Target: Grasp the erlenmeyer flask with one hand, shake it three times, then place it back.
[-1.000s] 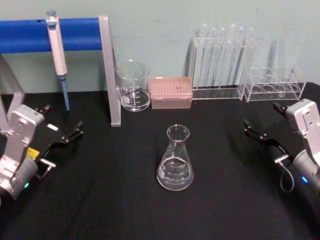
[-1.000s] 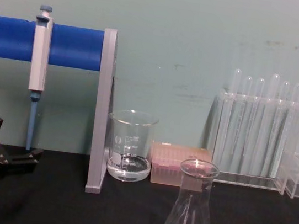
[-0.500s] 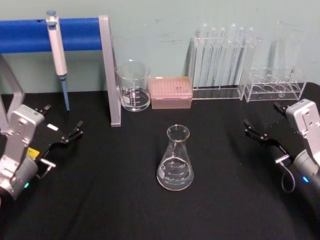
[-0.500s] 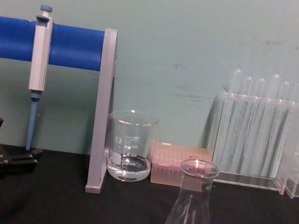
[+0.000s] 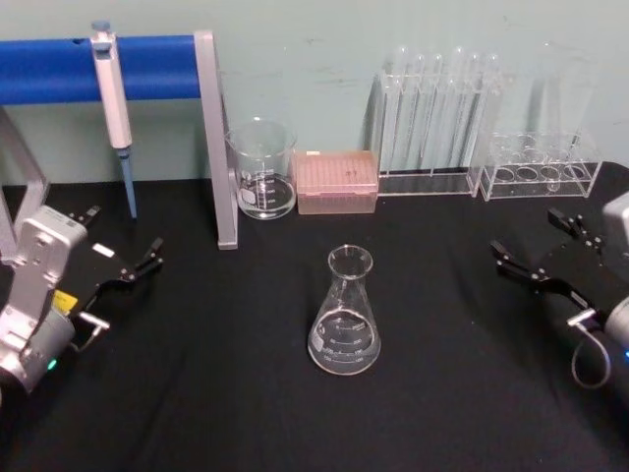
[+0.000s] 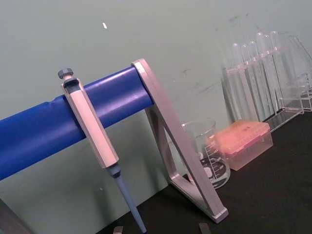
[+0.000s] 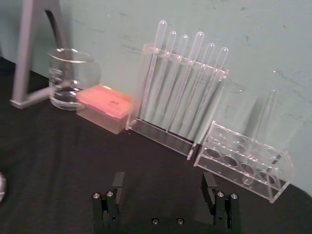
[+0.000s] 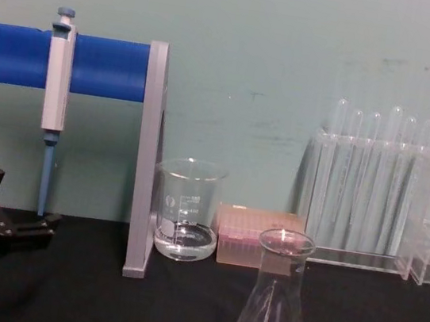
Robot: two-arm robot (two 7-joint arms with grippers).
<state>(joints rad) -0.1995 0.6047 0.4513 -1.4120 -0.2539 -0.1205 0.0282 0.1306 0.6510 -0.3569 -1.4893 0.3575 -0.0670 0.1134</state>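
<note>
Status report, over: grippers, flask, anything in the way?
Left gripper open, on the left. Right gripper open, on the right. Erlenmeyer flask upright between them, untouched. Beaker and pink box behind it, out of the way.

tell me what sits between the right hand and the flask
Nothing: the head view shows only bare black tabletop between the right hand and the erlenmeyer flask.
</note>
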